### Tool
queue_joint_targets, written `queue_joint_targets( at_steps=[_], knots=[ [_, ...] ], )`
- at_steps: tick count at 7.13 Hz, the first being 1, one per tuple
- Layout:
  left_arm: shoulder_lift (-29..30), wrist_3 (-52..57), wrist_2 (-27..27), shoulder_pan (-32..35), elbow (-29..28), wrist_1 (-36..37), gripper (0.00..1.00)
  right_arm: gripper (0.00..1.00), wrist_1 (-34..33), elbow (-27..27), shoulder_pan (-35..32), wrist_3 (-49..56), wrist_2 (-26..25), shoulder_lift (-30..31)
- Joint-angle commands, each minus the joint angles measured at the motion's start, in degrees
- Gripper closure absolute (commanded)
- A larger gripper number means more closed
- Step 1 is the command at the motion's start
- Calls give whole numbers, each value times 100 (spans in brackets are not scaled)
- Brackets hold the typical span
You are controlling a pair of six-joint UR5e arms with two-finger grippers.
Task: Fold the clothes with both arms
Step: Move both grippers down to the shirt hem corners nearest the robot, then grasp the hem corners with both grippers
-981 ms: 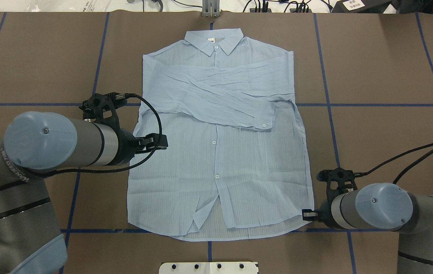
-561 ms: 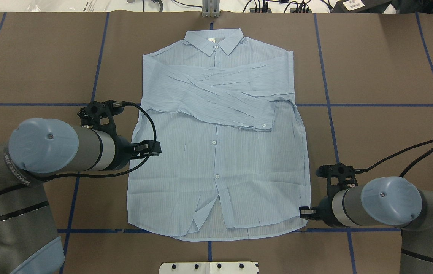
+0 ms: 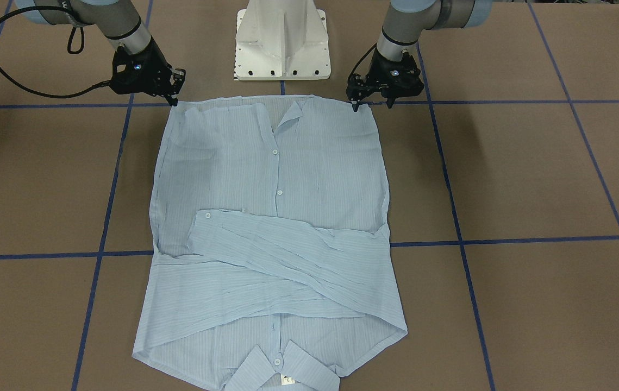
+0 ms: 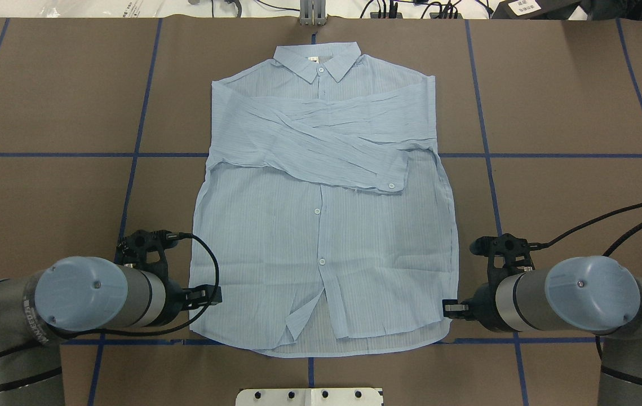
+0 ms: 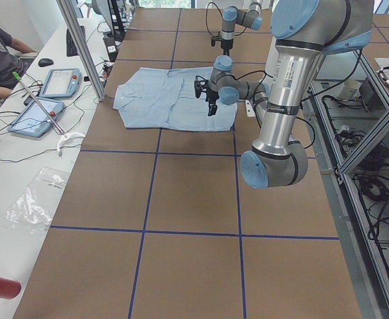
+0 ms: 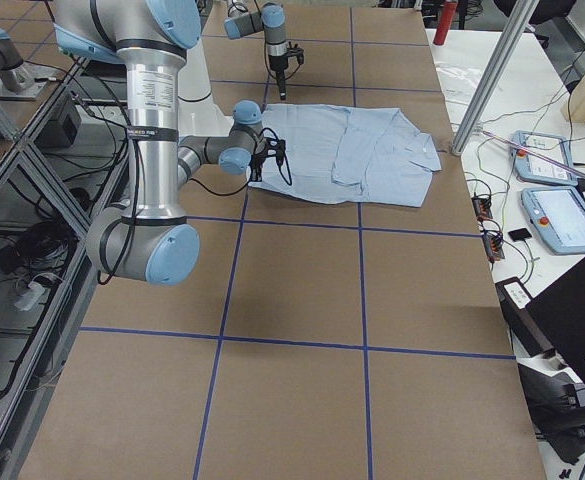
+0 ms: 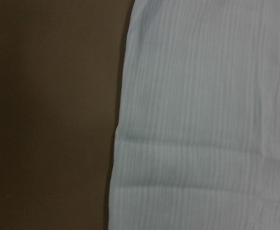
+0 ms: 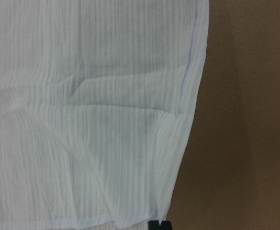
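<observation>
Blue shirt [image 4: 321,225] flat mid-tabletop [image 4: 44,113], left arm [image 4: 89,301] and right arm [image 4: 569,299] low at hem corners, left hand [image 3: 372,104] spread, right hand [image 4: 449,308] grip cannot be told

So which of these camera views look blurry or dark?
Left wrist-mounted: soft focus, the shirt pale, the table beside it very dark. Right wrist-mounted: sharper, fabric stripes and creases readable. Front-facing: evenly lit, faint soft shadows on the table at both sides. Overhead: crisp, no glare.

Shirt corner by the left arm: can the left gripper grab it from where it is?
Probably yes. The left gripper is right at the shirt edge, close to that hem corner, jaws apparently open. Nothing lies between them, only flat cloth and table.
</observation>
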State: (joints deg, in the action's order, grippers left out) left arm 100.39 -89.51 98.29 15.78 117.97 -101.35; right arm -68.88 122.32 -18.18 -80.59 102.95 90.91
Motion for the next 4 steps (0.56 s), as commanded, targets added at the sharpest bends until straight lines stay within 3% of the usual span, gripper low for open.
queue_joint_targets(
  at_steps=[1,4],
  knots=[
    [-91,-162,-11,-276,-72,1,6,100,6,37,-19,0,-3,-3],
    [-3,-181,-3,-374,-143,10,12,100,6,72,-115,8,49,-3]
  ],
)
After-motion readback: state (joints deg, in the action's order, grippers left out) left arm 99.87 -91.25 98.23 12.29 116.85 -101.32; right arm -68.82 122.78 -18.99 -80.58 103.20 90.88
